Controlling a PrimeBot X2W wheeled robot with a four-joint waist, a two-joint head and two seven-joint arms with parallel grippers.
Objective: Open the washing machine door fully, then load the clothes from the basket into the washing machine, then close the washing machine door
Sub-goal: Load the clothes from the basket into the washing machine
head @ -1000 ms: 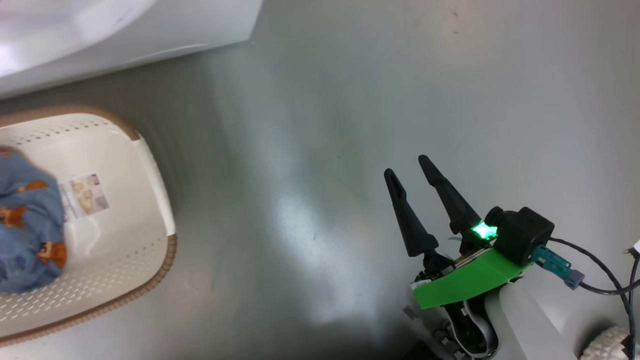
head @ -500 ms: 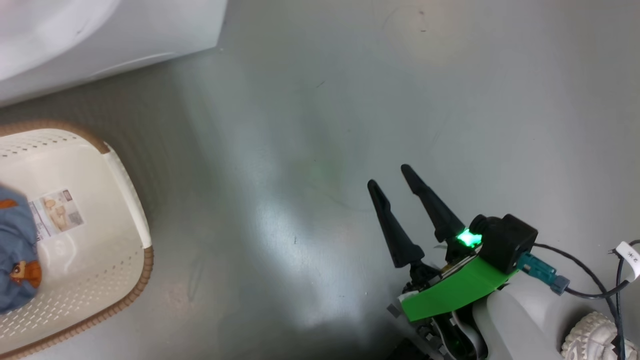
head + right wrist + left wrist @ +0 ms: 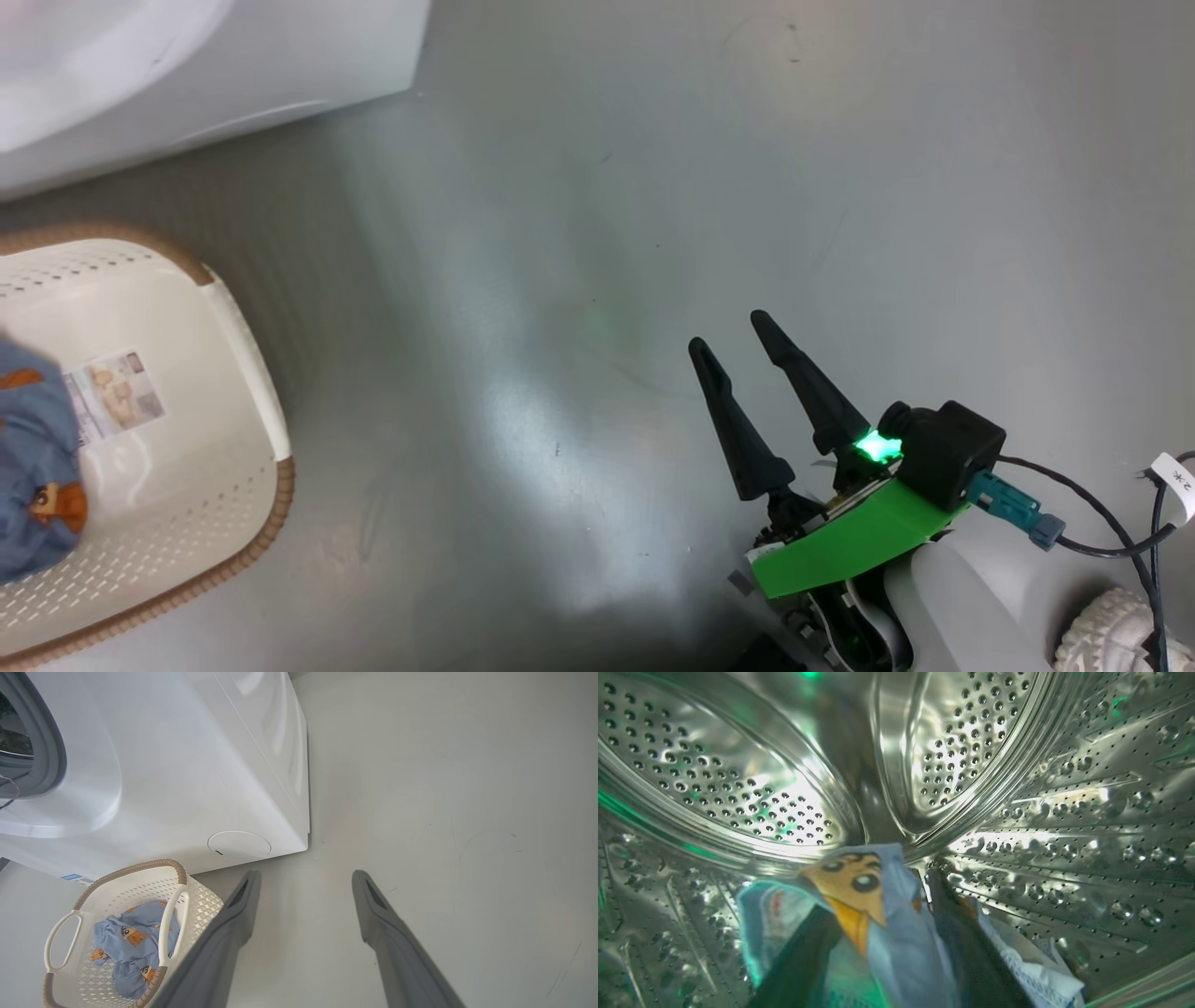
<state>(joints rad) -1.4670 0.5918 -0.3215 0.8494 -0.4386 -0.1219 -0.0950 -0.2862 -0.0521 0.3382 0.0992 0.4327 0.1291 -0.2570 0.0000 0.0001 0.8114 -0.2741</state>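
Inside the perforated steel drum [image 3: 1041, 826] of the white box-shaped washing machine [image 3: 187, 765], the left gripper [image 3: 880, 891] has its 2 dark fingers [image 3: 798, 961] parted – apparently to shed the blue cartoon-printed cloth [image 3: 901, 942] draped between them – while the right gripper [image 3: 730, 331], spread and empty, waits clear of the cream perforated plastic basket [image 3: 140, 865] of remaining clothes [image 3: 126, 938].

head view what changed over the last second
The camera turned: the whole picture slid left, so the basket and the washing machine sit nearer that edge, not moved themselves. The right gripper stays open over the floor, holding nothing; blue clothes remain in the basket.
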